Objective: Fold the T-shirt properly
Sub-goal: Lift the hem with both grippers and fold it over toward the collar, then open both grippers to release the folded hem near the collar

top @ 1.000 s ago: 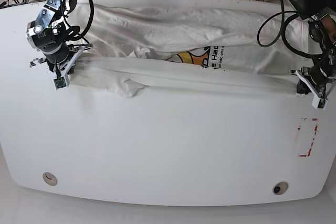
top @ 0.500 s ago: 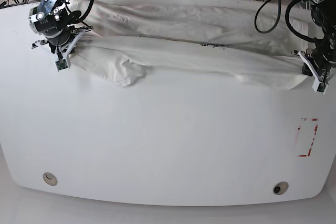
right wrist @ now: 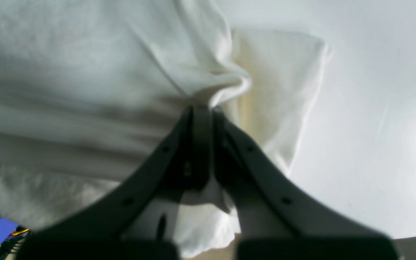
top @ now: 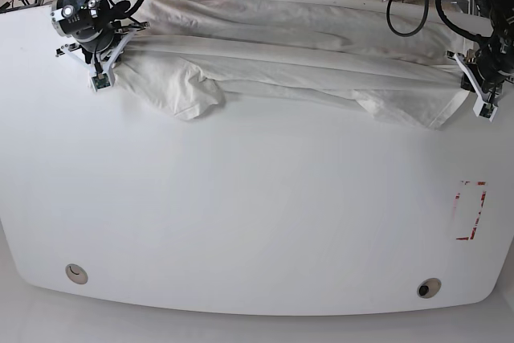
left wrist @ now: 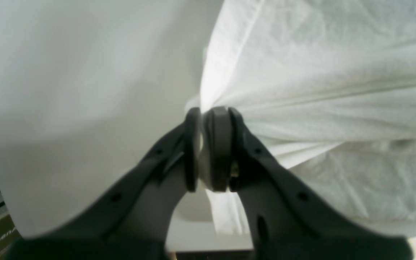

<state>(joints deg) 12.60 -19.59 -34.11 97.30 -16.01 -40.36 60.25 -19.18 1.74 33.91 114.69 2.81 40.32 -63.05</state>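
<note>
Whereas the yellow-orange print showed through a gap in the cloth a second ago, the large white wrinkled cotton T-shirt (top: 297, 50) now lies as a long narrow band along the top of the frame, print hidden, its lower fold carried upward over the upper layer. Judgement: the lengthwise fold is nearly laid; release and the crosswise fold remain.

The left end effector (top: 479, 90), at the right of the frame, has its jaws closed on a gathered pinch of hem; the wrist view confirms the pads (left wrist: 219, 148) clamped with fabric fanning out in taut pleats. The right end effector (top: 98, 62), upper left, is likewise closed on a bunched fold (right wrist: 226, 86).

Cloth is matte, soft, finely creased; a sleeve (top: 189, 94) sags loose below the band at left, another flap (top: 409, 108) at right. The white bench (top: 257, 214) is smooth and bare-surfaced, with a red rectangular marking (top: 471, 210) at right.
</note>
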